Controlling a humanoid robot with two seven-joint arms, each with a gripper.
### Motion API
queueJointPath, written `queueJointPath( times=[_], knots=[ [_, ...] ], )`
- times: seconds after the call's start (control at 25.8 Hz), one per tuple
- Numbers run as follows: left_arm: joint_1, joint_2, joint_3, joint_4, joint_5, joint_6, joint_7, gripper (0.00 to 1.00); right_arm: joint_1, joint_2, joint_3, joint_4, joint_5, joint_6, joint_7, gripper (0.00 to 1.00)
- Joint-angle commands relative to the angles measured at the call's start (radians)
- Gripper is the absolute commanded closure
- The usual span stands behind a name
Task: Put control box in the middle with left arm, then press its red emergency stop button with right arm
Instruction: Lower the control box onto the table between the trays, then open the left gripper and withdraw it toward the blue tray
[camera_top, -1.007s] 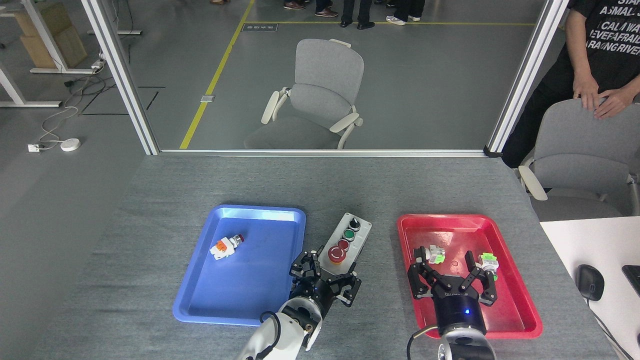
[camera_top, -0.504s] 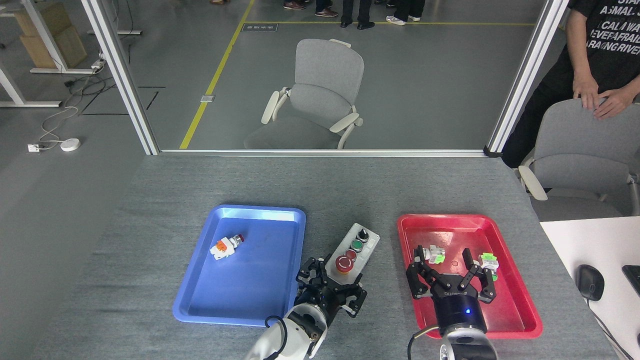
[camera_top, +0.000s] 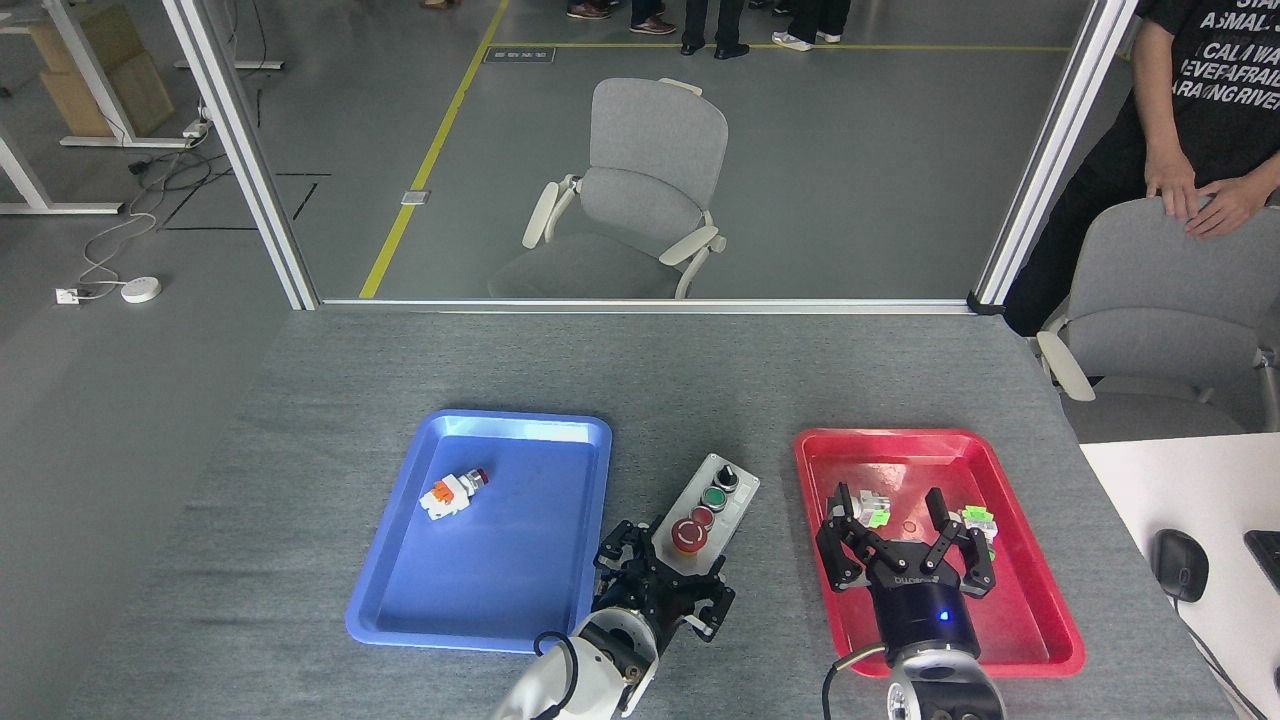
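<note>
- Left gripper, bottom centre, clamps the control box's near end between the trays.
- Right gripper, lower right, fingers spread, holds nothing.

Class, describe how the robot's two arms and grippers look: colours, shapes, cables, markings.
The left gripper is black with jointed linkage fingers on a white arm with a black cable. The right gripper is black too, on a dark cylindrical wrist with a blue light, faint lettering, a silver collar and a black cable.
</note>
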Motion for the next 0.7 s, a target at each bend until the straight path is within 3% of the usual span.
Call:
queueJointPath(
  times=[0.0,0.23,0.39,0.66],
  knots=[
    [0.003,0.000,0.006,-0.023,0.000,0.003,0.006,0.07,0.003,-0.002,0.001,0.000,0.001,0.003,0.011,0.02],
    [0.082,0.025,0.008,-0.194,0.000,0.003,0.002,0.03,0.002,-0.017,0.003,0.002,0.001,0.008,0.011,0.02],
    [0.164,0.153,0.034,-0.349,0.000,0.005,-0.006,0.03,0.008,-0.017,0.024,0.002,0.001,0.026,0.011,0.08],
    [0.338,0.261,0.221,-0.589,-0.001,-0.007,0.013,0.02,0.005,-0.040,0.057,0.005,0.001,0.026,0.017,0.17]
  ],
)
